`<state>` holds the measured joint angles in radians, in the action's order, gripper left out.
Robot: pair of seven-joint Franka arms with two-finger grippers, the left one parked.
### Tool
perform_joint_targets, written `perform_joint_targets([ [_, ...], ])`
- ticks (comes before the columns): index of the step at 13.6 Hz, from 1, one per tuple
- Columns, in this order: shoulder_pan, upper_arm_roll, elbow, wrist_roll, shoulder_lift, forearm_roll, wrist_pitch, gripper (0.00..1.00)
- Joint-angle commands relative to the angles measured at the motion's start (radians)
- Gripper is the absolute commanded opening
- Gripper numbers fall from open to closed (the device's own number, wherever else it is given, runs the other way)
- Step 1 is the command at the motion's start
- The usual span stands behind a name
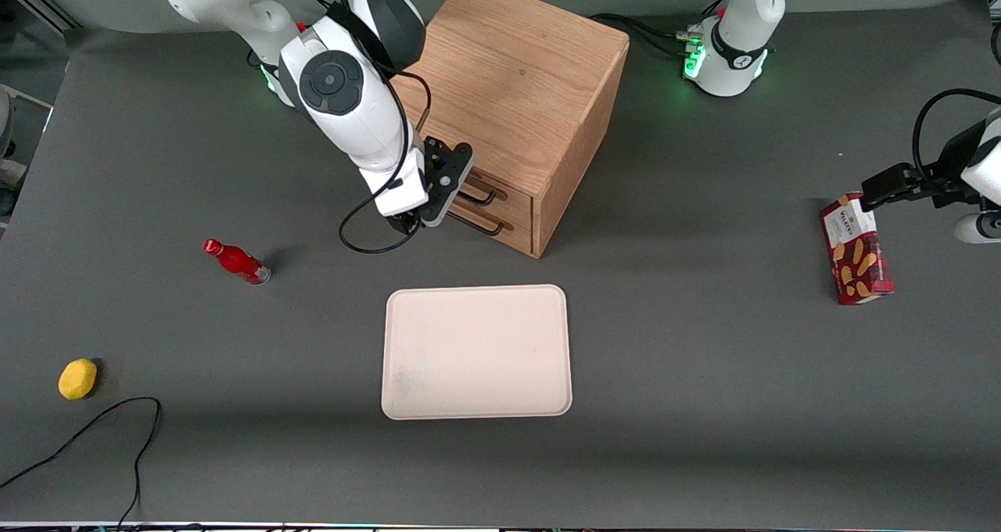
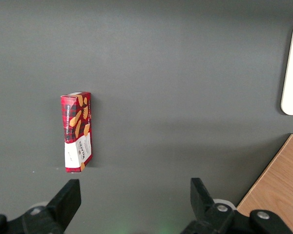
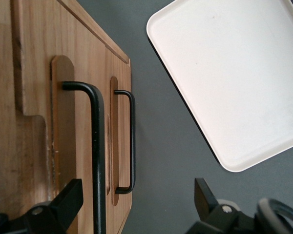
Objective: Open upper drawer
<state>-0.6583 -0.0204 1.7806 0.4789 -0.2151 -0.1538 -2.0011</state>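
The wooden cabinet (image 1: 516, 70) stands at the back middle of the table. Its upper drawer (image 1: 514, 198) (image 3: 68, 136) sits flush with the lower drawer (image 1: 516, 233), and both look closed. The right gripper (image 1: 447, 192) (image 3: 134, 197) hangs open just in front of the drawer fronts. The upper drawer's thin black bar handle (image 3: 96, 161) (image 1: 478, 196) runs between the two fingers, close to one finger (image 3: 63, 200) and far from the other. Neither finger touches it. The lower handle (image 3: 131, 141) lies farther down, also within the gap.
A cream tray (image 1: 475, 352) (image 3: 234, 73) lies nearer the front camera than the cabinet. A red bottle (image 1: 237, 261) and a yellow object (image 1: 77, 379) lie toward the working arm's end. A red biscuit box (image 1: 856, 249) (image 2: 77, 131) lies toward the parked arm's end.
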Motion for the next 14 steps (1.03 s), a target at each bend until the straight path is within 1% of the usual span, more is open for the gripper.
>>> perform_joint_targets([
  [1, 0.0, 0.005, 0.028, 0.027, -0.009, -0.018, -0.03, 1.0],
  [14, 0.002, 0.005, 0.028, 0.03, -0.046, -0.015, -0.059, 1.0],
])
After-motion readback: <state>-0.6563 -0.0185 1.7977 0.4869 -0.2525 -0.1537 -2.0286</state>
